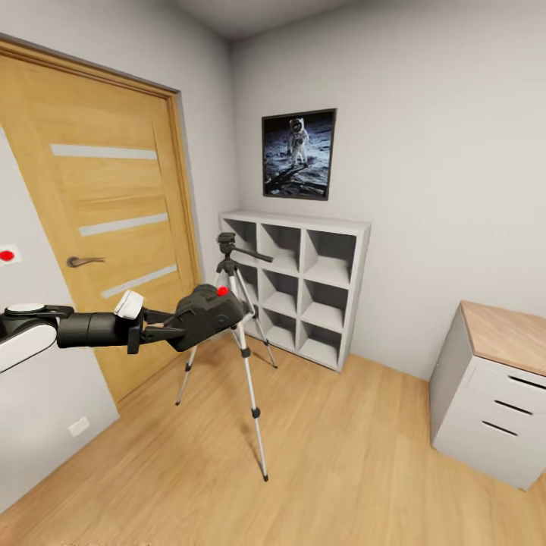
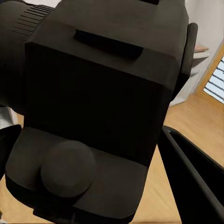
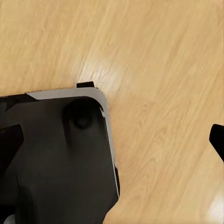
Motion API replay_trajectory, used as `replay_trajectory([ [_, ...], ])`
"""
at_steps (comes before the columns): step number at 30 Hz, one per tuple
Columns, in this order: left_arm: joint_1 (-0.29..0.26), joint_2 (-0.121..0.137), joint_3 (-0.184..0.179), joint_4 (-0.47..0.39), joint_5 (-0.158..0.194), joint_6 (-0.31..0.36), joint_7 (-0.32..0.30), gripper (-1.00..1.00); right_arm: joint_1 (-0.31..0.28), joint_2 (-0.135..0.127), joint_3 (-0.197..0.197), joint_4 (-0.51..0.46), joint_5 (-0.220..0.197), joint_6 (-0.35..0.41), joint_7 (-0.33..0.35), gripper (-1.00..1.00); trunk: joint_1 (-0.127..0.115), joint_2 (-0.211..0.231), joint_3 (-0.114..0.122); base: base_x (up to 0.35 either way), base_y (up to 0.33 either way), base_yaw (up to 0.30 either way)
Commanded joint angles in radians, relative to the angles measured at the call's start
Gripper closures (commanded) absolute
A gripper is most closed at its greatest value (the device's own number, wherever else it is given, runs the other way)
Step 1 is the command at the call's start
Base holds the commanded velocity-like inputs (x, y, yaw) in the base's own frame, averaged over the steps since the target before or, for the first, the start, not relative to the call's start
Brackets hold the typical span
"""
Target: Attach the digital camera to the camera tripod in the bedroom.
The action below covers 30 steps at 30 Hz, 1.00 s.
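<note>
Left tool point(image 1: 168, 327): clenched on camera point(image 1: 208, 312), held in the air | camera: red button up, just in front of tripod point(image 1: 239, 318), below its head | tripod: on floor point(image 1: 341, 447) by shelving point(image 1: 303, 284) | right tool: state unclear

1. 1 small black blocky digital camera point(image 1: 208, 312) with 1 round red button on top is seen.
2. 1 tall silver-legged camera tripod point(image 1: 241, 334) is counted, with 3 thin legs and 1 long black lever at its head.
3. 1 oak door point(image 1: 98, 220) is shown, marked by 3 frosted stripes and fitted with 1 dark handle.
4. 1 white cube shelving unit point(image 1: 297, 284) is seen; 9 compartments are counted, in 3 rows of 3.
5. 1 framed astronaut picture point(image 1: 299, 154) is hung on the pale grey wall.
6. 1 white drawer cabinet point(image 1: 491, 394) with a wood top is shown; 3 drawer fronts can be made out.
</note>
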Motion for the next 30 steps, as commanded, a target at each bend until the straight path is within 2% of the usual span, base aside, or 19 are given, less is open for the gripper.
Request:
replay_trajectory([
  [1, -0.002, 0.001, -0.003, 0.001, 0.012, 0.007, -0.001, 1.0, -0.002, 0.0, -0.005, 0.004, -0.005, -0.01, 0.002, -1.0, 0.001, -0.002, -0.003, 0.023, 0.318, 0.22],
  [14, -0.002, 0.0, -0.003, 0.001, 0.012, 0.007, 0.002, 1.0, -0.002, 0.0, -0.005, 0.004, -0.004, -0.01, 0.002, -1.0, 0.001, -0.002, -0.011, 0.177, 0.276, 0.221],
  [21, -0.002, -0.002, -0.002, 0.001, 0.012, 0.006, 0.004, 1.0, -0.002, 0.0, -0.005, 0.004, -0.005, -0.01, 0.002, -1.0, 0.001, -0.002, -0.014, 0.166, 0.111, 0.199],
  [26, -0.004, -0.02, 0.041, 0.063, 0.011, 0.033, 0.007, 1.0, -0.002, 0.0, -0.005, 0.004, -0.005, -0.01, 0.002, -1.0, 0.001, -0.002, -0.014, 0.015, 0.008, 0.053],
  [28, -0.005, -0.044, 0.074, 0.119, 0.011, 0.073, 0.007, 1.0, -0.002, 0.0, -0.005, 0.004, -0.005, -0.01, 0.002, -1.0, 0.001, -0.002, -0.014, 0.005, 0.003, 0.016],
  [29, -0.007, -0.063, 0.103, 0.16, 0.011, 0.112, 0.007, 1.0, -0.002, 0.0, -0.005, 0.004, -0.004, -0.01, 0.002, -1.0, 0.001, -0.002, -0.014, 0.003, 0.001, 0.009],
  [30, -0.009, -0.097, 0.159, 0.22, 0.009, 0.179, 0.006, 1.0, -0.002, 0.0, -0.005, 0.004, -0.005, -0.01, 0.002, -1.0, 0.001, -0.002, -0.014, 0.001, 0.001, 0.005],
])
